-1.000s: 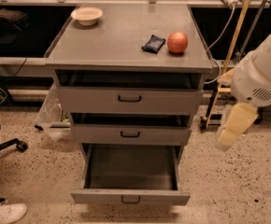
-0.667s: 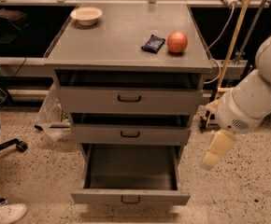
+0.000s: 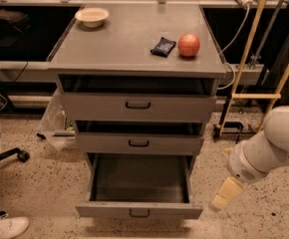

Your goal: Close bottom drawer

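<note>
The bottom drawer (image 3: 139,212) stands open, gripper (image 3: 223,197) just right of its front.

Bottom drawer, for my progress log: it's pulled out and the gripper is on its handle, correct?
Not quite. The bottom drawer is pulled out, but the gripper is not on its handle. The camera view shows it hanging near the right end of the drawer's front, away from the centred handle.
</note>
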`<action>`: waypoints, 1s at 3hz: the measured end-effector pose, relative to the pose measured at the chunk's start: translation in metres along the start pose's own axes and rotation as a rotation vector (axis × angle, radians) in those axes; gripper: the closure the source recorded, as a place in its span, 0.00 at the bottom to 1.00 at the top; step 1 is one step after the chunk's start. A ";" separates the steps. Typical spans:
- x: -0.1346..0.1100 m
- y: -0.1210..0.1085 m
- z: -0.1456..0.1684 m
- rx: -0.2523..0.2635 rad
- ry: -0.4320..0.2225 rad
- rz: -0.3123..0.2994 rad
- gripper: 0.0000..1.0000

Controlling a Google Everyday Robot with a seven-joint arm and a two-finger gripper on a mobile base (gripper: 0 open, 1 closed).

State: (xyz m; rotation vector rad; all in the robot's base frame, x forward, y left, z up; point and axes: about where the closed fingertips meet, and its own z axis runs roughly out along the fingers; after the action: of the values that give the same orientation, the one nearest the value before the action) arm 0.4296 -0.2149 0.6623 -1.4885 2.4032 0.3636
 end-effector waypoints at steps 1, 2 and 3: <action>0.032 0.002 0.033 -0.037 -0.017 0.078 0.00; 0.032 0.002 0.033 -0.037 -0.017 0.078 0.00; 0.034 0.005 0.058 -0.111 -0.036 0.002 0.00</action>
State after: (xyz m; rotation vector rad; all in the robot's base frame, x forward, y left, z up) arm 0.4174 -0.2202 0.5964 -1.5127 2.3915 0.5279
